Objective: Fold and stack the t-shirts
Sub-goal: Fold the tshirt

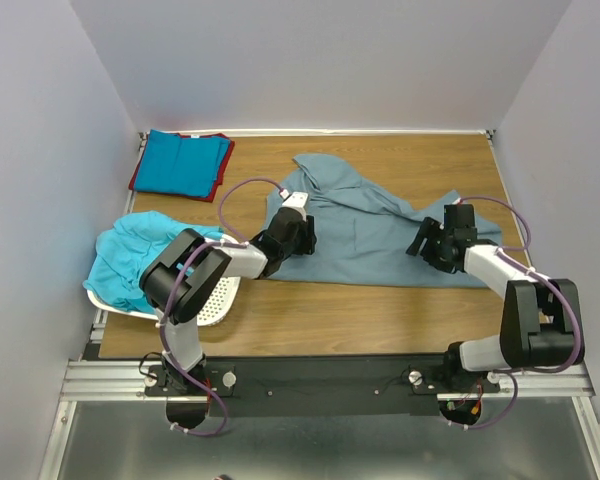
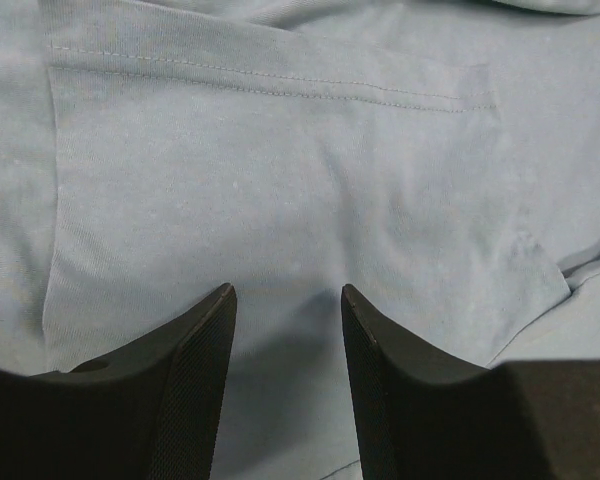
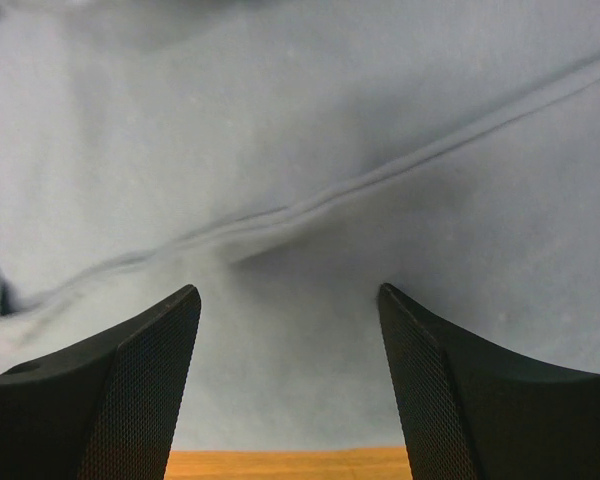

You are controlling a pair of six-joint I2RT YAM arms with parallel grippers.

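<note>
Left gripper (image 2: 285,290): jaws apart with a moderate gap, nothing between them. It hangs low over the left side of the grey-blue t-shirt (image 2: 280,180); whether the fingertips touch the cloth cannot be told. In the top view this left gripper (image 1: 300,235) sits just inside the shirt's left border.

Right gripper (image 3: 290,290): jaws spread wider than the left, nothing held. It is poised over the right side of the same shirt (image 3: 330,120), close to its near edge, with a strip of the worktop (image 3: 290,465) showing below the cloth. From above, the right gripper (image 1: 427,243) stands over the shirt's right part.

Grey-blue t-shirt (image 1: 370,235): dusty, matte, plain cloth, spread but not flat, lying across the middle of the worktop (image 1: 310,315). A double-stitched hem band runs across the panel ahead of the left gripper. One corner is turned over. A long raised crease runs diagonally ahead of the right gripper. The far portion is bunched and rumpled.

Left of the grey-blue shirt, a turquoise t-shirt (image 1: 130,250) lies crumpled in a white perforated basket (image 1: 215,300). Beyond its far left corner, a bright blue t-shirt (image 1: 180,163) lies folded on a red t-shirt (image 1: 223,165), of which only the edges show.
</note>
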